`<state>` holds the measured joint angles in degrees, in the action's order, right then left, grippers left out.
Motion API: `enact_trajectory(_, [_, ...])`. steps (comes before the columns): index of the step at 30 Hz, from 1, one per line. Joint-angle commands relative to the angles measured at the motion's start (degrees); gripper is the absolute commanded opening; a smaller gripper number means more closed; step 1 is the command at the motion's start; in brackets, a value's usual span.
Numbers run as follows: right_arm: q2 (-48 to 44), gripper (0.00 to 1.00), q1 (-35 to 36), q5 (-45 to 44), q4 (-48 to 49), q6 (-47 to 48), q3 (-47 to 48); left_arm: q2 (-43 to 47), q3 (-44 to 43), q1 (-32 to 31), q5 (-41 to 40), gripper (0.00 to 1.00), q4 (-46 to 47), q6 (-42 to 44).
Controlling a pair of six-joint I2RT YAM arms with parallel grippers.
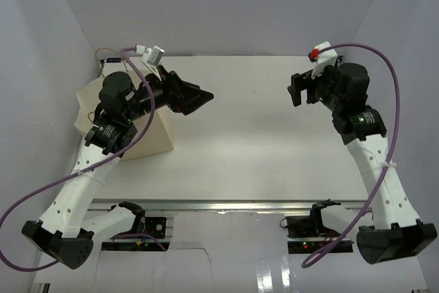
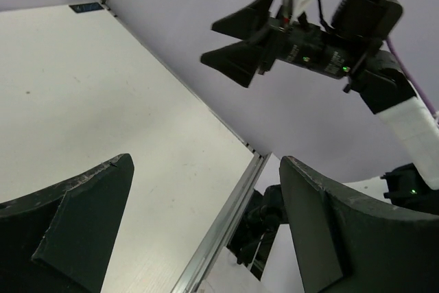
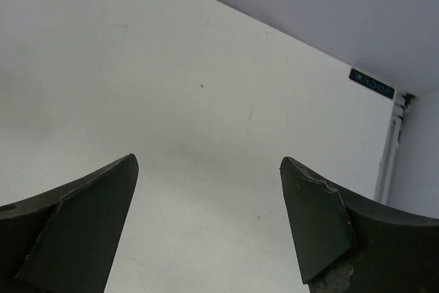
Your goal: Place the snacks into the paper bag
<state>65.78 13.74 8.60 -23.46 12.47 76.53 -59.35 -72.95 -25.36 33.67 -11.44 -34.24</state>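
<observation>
The beige paper bag [image 1: 152, 138] stands at the left of the table, mostly hidden behind my left arm. No snack packets show in any view. My left gripper [image 1: 199, 97] is open and empty, raised just right of the bag and pointing toward the table's middle; in its wrist view [image 2: 206, 197] the jaws stand wide apart. My right gripper [image 1: 298, 90] is open and empty, raised at the far right of the table; in its wrist view [image 3: 206, 204] only bare table lies between the jaws. The right gripper also shows in the left wrist view [image 2: 240, 39].
Purple-grey walls enclose the white table [image 1: 260, 135] at the back and sides. A metal rail [image 1: 226, 205] runs along the near edge by the arm bases. Purple cables [image 1: 391, 80] loop off both arms.
</observation>
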Motion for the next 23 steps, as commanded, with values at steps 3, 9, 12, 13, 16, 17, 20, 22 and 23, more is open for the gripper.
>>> enact_trajectory(3, [-11.27,0.90,-2.84,-10.42,-3.16,-1.04,-11.74,-1.55,1.40,-0.47,0.96,0.98,-0.33,2.07])
enact_trajectory(9, [-15.68,0.90,-2.93,-21.95,-5.10,-3.85,-16.85,-3.58,1.14,-1.53,-1.50,0.98,-2.71,3.91])
enact_trajectory(12, [-16.56,0.90,-2.93,-22.05,-5.80,-5.00,-16.77,-3.67,-0.17,-1.79,-3.08,0.98,-4.37,4.97])
enact_trajectory(13, [-16.82,0.90,-2.93,-21.70,-5.89,-5.35,-16.68,-3.58,-0.44,-1.79,-3.52,0.98,-4.90,5.06])
enact_trajectory(16, [-17.09,0.90,-2.93,-21.00,-5.72,-5.70,-16.07,-3.14,-0.79,-1.71,-4.49,0.98,-5.69,5.67])
enact_trajectory(17, [-17.00,0.90,-2.93,-20.82,-5.72,-5.79,-15.89,-3.14,-0.88,-1.79,-4.66,0.98,-5.96,5.85])
enact_trajectory(20, [-17.00,0.90,-2.93,-20.56,-5.45,-5.53,-15.54,-3.14,-0.97,-1.79,-4.49,0.98,-6.40,5.85])
enact_trajectory(22, [-17.26,0.90,-2.93,-20.29,-5.28,-5.53,-15.62,-3.14,-1.06,-1.79,-4.49,0.98,-6.49,5.85])
enact_trajectory(23, [-17.44,0.90,-2.93,-19.86,-5.28,-5.53,-15.62,-3.05,-1.06,-1.88,-4.58,0.98,-6.57,5.85])
